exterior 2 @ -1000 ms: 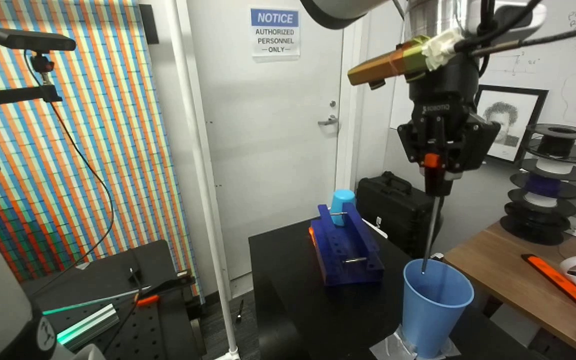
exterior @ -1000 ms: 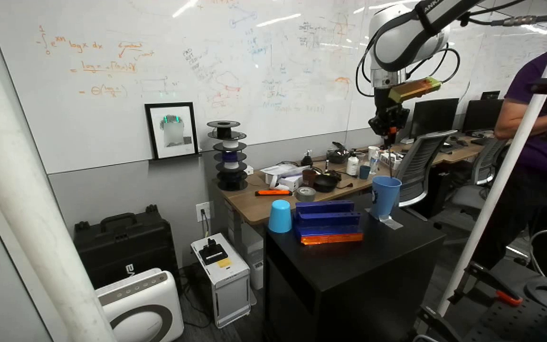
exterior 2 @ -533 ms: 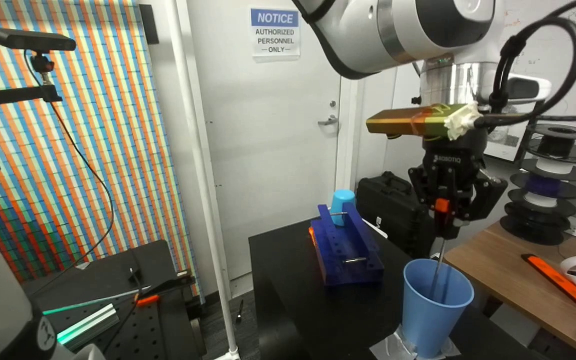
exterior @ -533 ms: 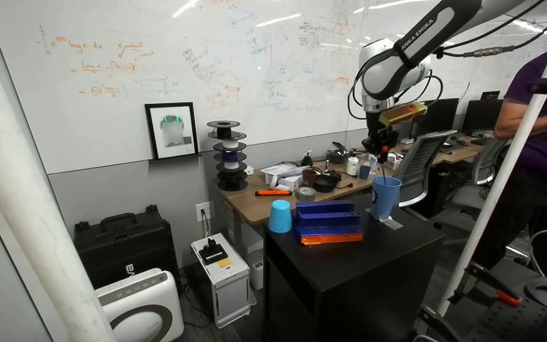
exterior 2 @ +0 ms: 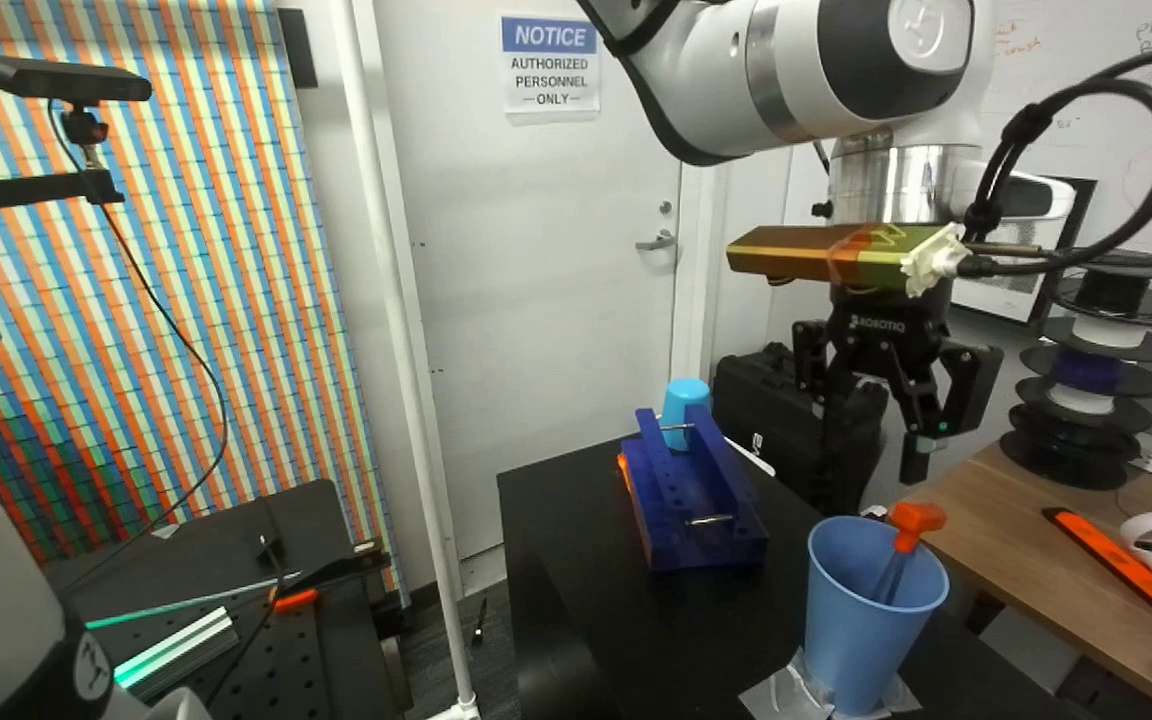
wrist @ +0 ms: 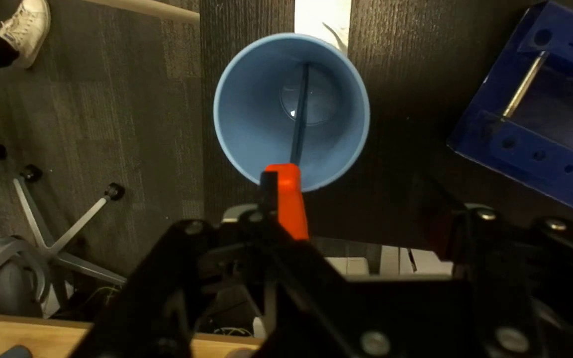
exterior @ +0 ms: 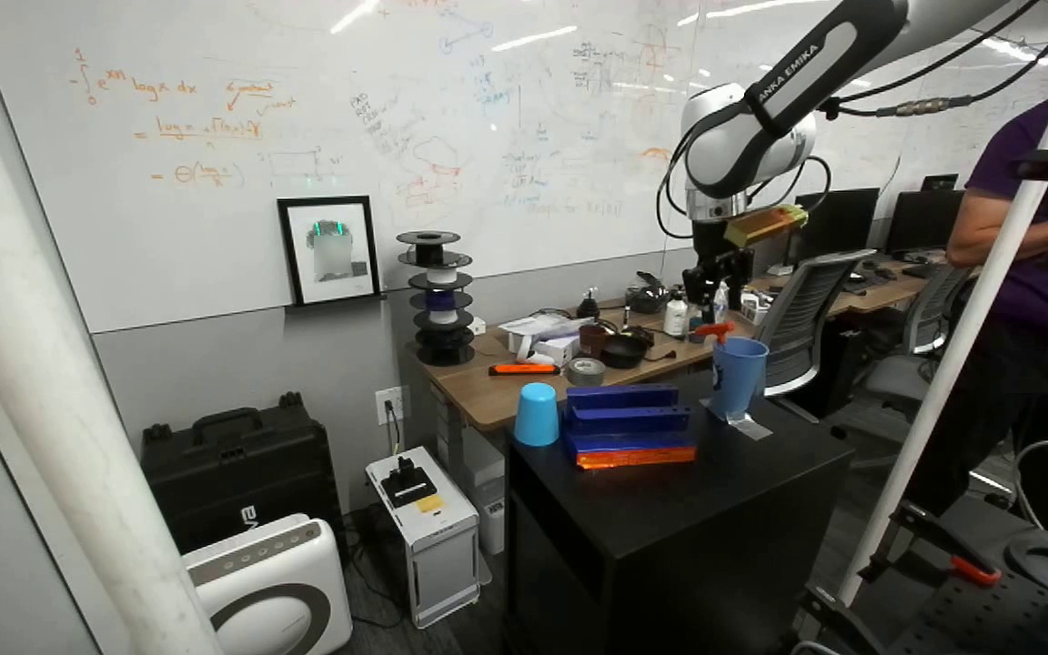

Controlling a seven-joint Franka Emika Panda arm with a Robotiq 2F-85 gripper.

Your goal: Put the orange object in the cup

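The orange object, a T-handled tool with an orange handle and a thin metal shaft, leans inside the blue cup. In the wrist view the shaft's tip rests near the cup's floor. The handle sticks up over the rim in both exterior views, on the side towards the desk. My gripper is just above the cup, its fingers spread wide. In the wrist view the handle overlaps one fingertip; whether they touch I cannot tell. The other finger stands well away from it, so nothing is gripped.
Tape lies at the cup's base on the black cabinet. A dark blue rack and an upturned light blue cup share that top. Beside it a wooden desk bears a black and orange tool and clutter.
My gripper has come down over the cup with the tool, lowering its shaft in. Since half a second ago its jaws have spread and let go, and the handle has dropped onto the rim.
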